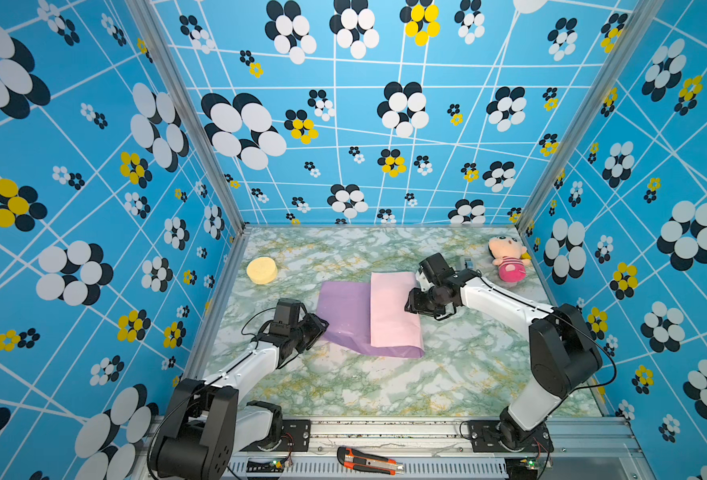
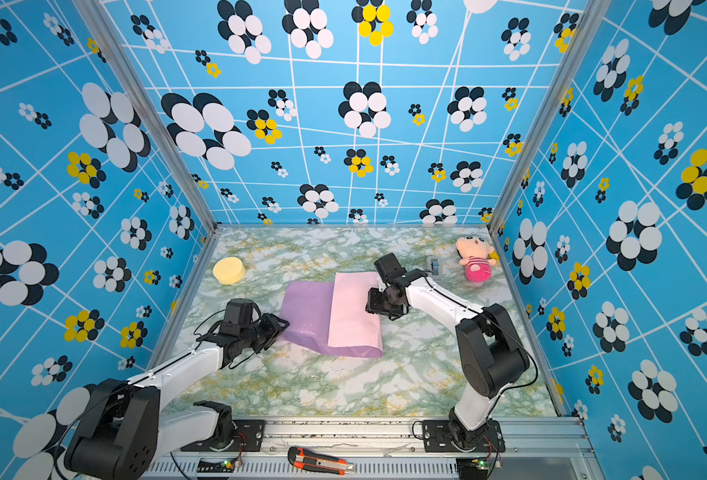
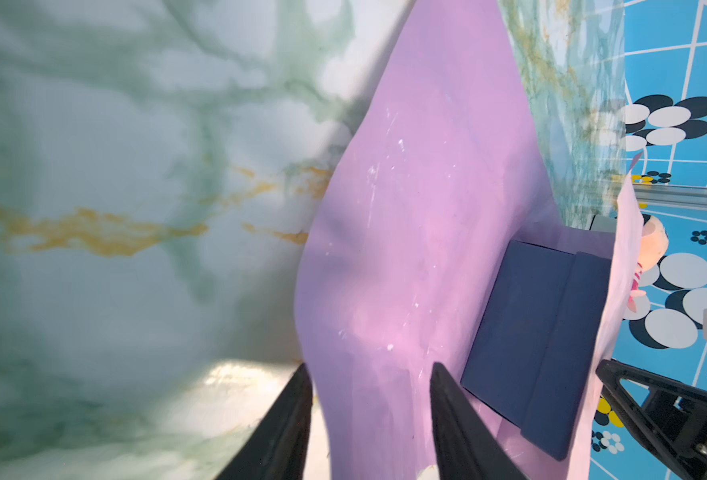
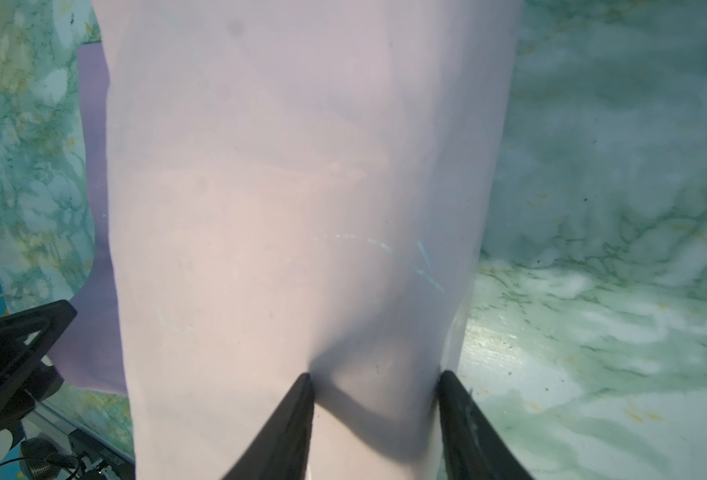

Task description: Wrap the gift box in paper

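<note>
gift box (image 3: 539,345): sits mid-table on the lilac face of the paper (image 1: 343,316). both top views hide it under the pink flap (image 1: 391,307), which is folded over it from the right. only the left wrist view shows its navy lid and side.

near rail: an orange-and-black utility knife (image 1: 368,460), not involved.

left gripper (image 3: 370,368): at the near-left edge of the paper. its jaws stand apart and straddle the lilac edge, which rises between them. no pinch is visible.

right gripper (image 4: 374,376): jaws apart, both tips resting on the pink flap near its right fold and dimpling it. it appears to pin the flap onto the box.

far side: a yellow sponge disc (image 1: 262,270) at far left and a plush doll (image 1: 507,257) at far right.

step in hand, as judged: the second side fold. the next move calls for closing the left jaws on the lilac edge, then lifting it and carrying it rightward over the lid to overlap the pink flap. the right tips should press down until that overlap arrives. the sheet is thin, so pull gently or the box may slide.
</note>
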`<state>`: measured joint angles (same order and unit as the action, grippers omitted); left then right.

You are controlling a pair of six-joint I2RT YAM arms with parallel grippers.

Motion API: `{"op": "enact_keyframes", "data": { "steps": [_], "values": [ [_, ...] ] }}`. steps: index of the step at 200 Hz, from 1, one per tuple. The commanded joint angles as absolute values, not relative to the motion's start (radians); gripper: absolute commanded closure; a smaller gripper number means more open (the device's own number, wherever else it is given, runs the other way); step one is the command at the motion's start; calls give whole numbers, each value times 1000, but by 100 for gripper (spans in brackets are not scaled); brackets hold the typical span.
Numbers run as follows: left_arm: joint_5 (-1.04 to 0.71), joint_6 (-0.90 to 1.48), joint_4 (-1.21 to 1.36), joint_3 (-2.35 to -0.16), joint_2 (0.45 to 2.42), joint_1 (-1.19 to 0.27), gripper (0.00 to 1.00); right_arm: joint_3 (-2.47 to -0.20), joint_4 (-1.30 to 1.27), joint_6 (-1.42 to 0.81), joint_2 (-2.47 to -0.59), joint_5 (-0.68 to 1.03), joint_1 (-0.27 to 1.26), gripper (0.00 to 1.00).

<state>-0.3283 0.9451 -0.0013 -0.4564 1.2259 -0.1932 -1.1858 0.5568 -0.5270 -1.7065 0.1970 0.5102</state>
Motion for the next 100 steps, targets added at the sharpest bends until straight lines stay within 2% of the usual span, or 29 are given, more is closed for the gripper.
{"op": "enact_keyframes", "data": {
  "steps": [1,30,77,100],
  "values": [
    [-308,865,-43,-519,1267,-174,56,-1167,560,-508,-1701,209,518,49],
    [-336,847,-95,-549,1305,-169,65,-1163,561,-508,-1696,209,518,49],
    [-316,784,-196,-593,1278,-180,94,-1161,560,-504,-1709,205,518,49],
    [-300,724,-228,-650,1254,-226,100,-1163,565,-500,-1717,204,517,49]
  ]
}}
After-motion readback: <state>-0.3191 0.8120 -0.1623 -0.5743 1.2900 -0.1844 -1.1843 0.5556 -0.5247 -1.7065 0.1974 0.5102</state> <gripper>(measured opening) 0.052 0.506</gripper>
